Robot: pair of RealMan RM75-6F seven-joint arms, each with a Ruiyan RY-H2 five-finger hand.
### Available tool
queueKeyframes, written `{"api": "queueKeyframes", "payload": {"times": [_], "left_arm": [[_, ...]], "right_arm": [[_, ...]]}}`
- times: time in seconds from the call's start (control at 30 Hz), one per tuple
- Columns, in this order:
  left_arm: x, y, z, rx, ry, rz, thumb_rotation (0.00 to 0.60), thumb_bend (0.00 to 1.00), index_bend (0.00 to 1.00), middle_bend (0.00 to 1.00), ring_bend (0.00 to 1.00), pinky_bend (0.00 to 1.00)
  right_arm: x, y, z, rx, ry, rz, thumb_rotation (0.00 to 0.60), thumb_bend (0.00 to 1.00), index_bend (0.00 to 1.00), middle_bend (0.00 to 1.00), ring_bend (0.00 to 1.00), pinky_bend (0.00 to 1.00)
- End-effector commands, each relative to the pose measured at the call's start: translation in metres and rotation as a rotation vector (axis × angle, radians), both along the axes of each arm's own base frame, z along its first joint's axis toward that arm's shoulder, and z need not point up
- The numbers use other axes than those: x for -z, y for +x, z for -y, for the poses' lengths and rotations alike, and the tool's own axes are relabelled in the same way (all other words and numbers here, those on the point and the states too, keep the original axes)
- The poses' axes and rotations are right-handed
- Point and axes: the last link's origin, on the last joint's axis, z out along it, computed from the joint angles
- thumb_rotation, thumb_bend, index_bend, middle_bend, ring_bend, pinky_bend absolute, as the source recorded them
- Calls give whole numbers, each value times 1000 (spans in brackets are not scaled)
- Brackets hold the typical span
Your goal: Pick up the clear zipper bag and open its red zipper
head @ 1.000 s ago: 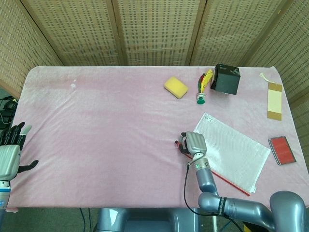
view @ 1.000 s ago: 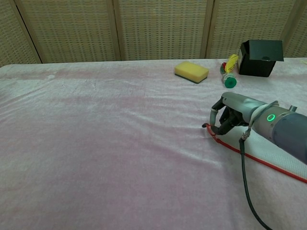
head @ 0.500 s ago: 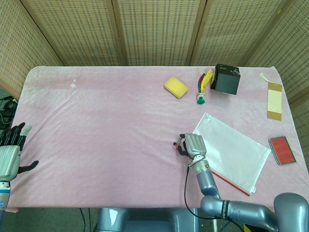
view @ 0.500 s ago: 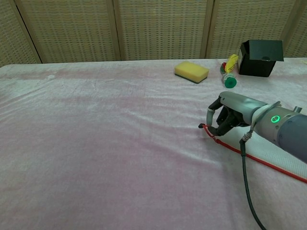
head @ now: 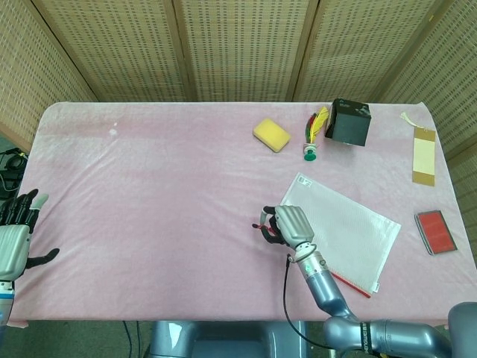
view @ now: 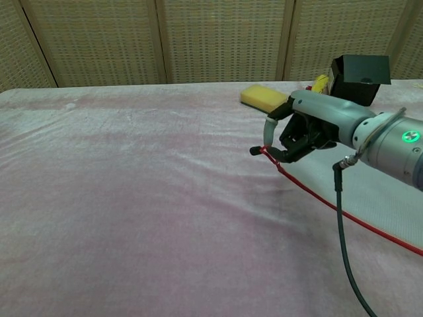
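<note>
Right hand (view: 291,135) curled tight around the red zipper (view: 310,195) end of the clear zipper bag (head: 339,227), corner lifted off the desk (head: 149,194) (right of centre). Left hand (head: 16,239) spread, holding nothing, off the left edge.

clear zipper bag (head: 339,231): we see it flat, rectangular, mesh-textured, angled on the pink cloth | red zipper (view: 330,205): along its near edge | near-left corner lifted, gripped by right hand (head: 287,226)
</note>
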Motion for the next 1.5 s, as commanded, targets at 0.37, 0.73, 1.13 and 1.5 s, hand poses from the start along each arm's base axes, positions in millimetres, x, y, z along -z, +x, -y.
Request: {"api": "queueKeyframes", "payload": {"times": [0.37, 0.73, 1.13, 1.5], "left_arm": [[-5, -1, 0, 0, -9, 27, 600, 0, 0, 0, 0, 0], [-4, -6, -6, -9, -11, 30, 600, 0, 0, 0, 0, 0], [10, 3, -36, 156, -72, 132, 600, 0, 0, 0, 0, 0], [77, 74, -114, 483, -318, 468, 600, 0, 3, 820, 689, 681]], "right_arm": [[-67, 56, 10, -243, 40, 135, 600, 757, 835, 970, 959, 1000], [-113, 116, 26, -341, 176, 163, 600, 733, 843, 970, 959, 1000], [-114, 119, 32, -216, 386, 261, 600, 733, 848, 970, 959, 1000], [-103, 105, 39, -147, 448, 331, 600, 733, 848, 970, 959, 1000]]}}
